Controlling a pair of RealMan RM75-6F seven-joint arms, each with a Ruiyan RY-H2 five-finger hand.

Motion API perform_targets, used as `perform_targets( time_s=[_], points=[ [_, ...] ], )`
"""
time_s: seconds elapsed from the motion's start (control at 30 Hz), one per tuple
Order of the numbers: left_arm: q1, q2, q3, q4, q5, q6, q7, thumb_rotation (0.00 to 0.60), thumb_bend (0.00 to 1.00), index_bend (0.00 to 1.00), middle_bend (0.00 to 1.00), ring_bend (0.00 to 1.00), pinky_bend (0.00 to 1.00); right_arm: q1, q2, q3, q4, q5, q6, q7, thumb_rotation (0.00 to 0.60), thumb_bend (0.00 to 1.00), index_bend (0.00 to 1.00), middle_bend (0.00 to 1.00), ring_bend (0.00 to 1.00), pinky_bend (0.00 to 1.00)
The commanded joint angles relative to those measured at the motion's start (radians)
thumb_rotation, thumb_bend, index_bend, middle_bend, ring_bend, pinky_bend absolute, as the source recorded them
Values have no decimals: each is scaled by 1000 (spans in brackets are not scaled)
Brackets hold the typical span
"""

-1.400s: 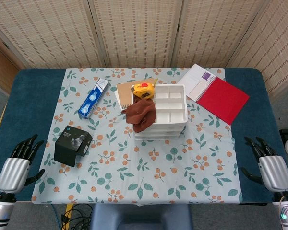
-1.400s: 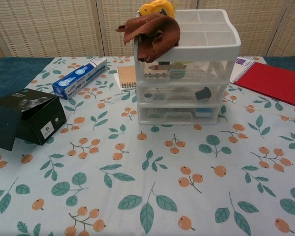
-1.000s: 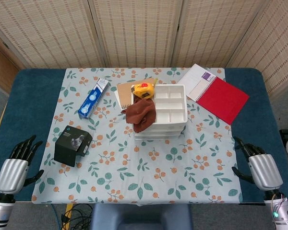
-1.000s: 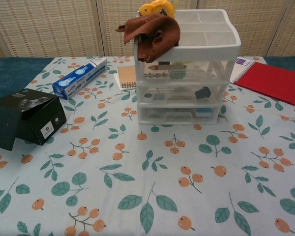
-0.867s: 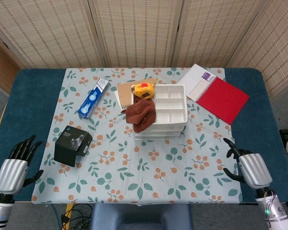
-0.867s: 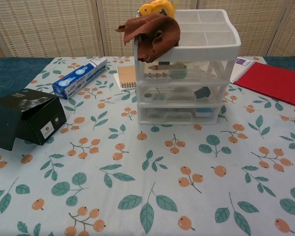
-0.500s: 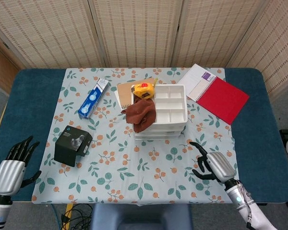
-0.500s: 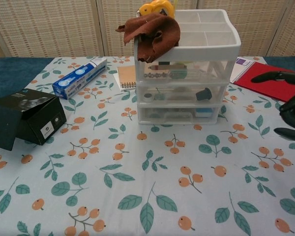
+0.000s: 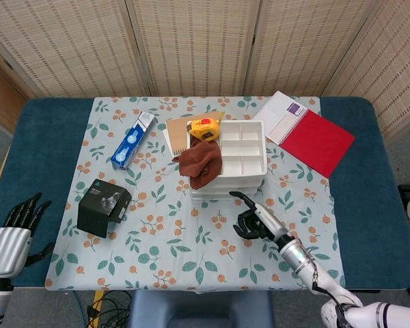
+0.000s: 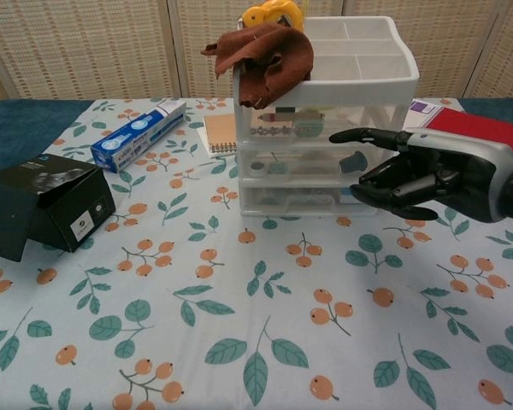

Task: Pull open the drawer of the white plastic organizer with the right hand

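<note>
The white plastic organizer point(image 9: 242, 158) point(image 10: 325, 111) stands at the table's middle with three clear drawers, all closed; small items show inside them. My right hand point(image 9: 254, 219) point(image 10: 410, 175) hovers just in front of the drawer fronts, fingers spread and partly curled, holding nothing. In the chest view its fingertips overlap the right part of the middle drawer point(image 10: 303, 164); contact cannot be told. My left hand point(image 9: 10, 236) rests open at the near left table edge, seen only in the head view.
A brown cloth point(image 9: 201, 162) point(image 10: 265, 55) and a yellow tape measure point(image 9: 203, 127) lie on the organizer's top. A black box point(image 9: 104, 206) point(image 10: 43, 205), a blue tube box point(image 9: 132, 139), a notepad point(image 10: 220, 133) and a red notebook point(image 9: 313, 140) lie around it.
My right hand has swept from the near right table edge leftward and forward to just in front of the organizer's drawers. The left hand slid slightly to the left. The drawers stay closed.
</note>
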Motion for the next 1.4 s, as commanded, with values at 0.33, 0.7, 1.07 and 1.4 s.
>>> perform_targets(
  time_s=[0.33, 0.7, 1.07, 1.4],
  points=[
    [4, 0, 0, 14, -9, -3, -17, 600, 205, 108, 23, 75, 109, 51, -93, 40, 100, 58, -17, -21, 600, 459, 63, 786, 842, 926],
    [-2, 1, -3, 16, -17, -17, -20, 600, 205, 107, 23, 75, 109, 83, -132, 48, 151, 51, -31, -22, 600, 468, 62, 787, 847, 926],
    [-4, 3, -2, 11, -21, -26, -14, 600, 205, 103, 23, 75, 109, 110, -148, 48, 193, 27, -59, 18, 600, 475, 63, 789, 848, 926],
    [-6, 6, -2, 5, -23, -31, -6, 600, 205, 103, 23, 75, 109, 127, -160, 50, 223, 6, -62, 52, 600, 483, 63, 797, 857, 926]
  ],
)
